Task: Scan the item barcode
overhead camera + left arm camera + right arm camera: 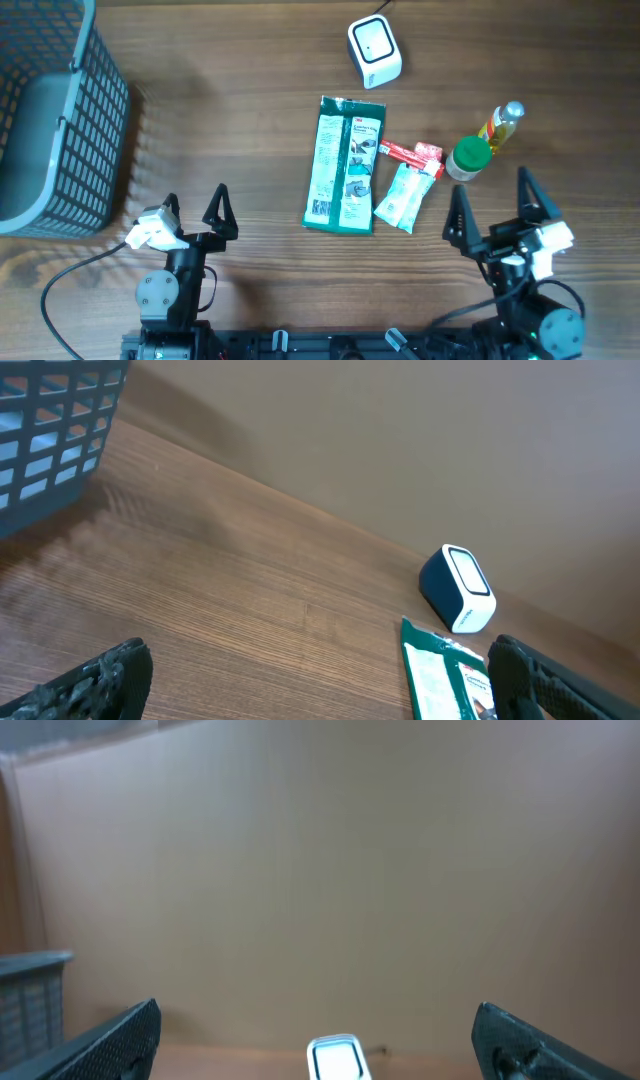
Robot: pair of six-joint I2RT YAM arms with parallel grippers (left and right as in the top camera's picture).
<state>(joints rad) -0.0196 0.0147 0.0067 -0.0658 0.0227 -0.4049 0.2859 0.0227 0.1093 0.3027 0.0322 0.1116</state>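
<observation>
**A:** Wooden table, I see. What are the arms doing at the near edge?

**B:** The left gripper and the right gripper both have their jaws spread wide. Neither holds or touches anything.

**A:** And the goods?

**B:** They lie just beyond, between the two arms. A green packet lies flat, its long side running away from the robot. A white sachet lies against its right edge, and a red sachet crosses that one's far end. Right of those, close ahead of the right gripper, is a green-capped container. A yellow bottle is just behind it. I cannot tell whether the bottle stands or lies.

**A:** Where's the scanner?

**B:** The white barcode scanner sits farther back, past the packet's far end and apart from it. Both wrist cameras catch it between their open fingers.

**A:** Anything else?

**B:** A grey mesh basket sits at the far left, well apart from the goods.
</observation>
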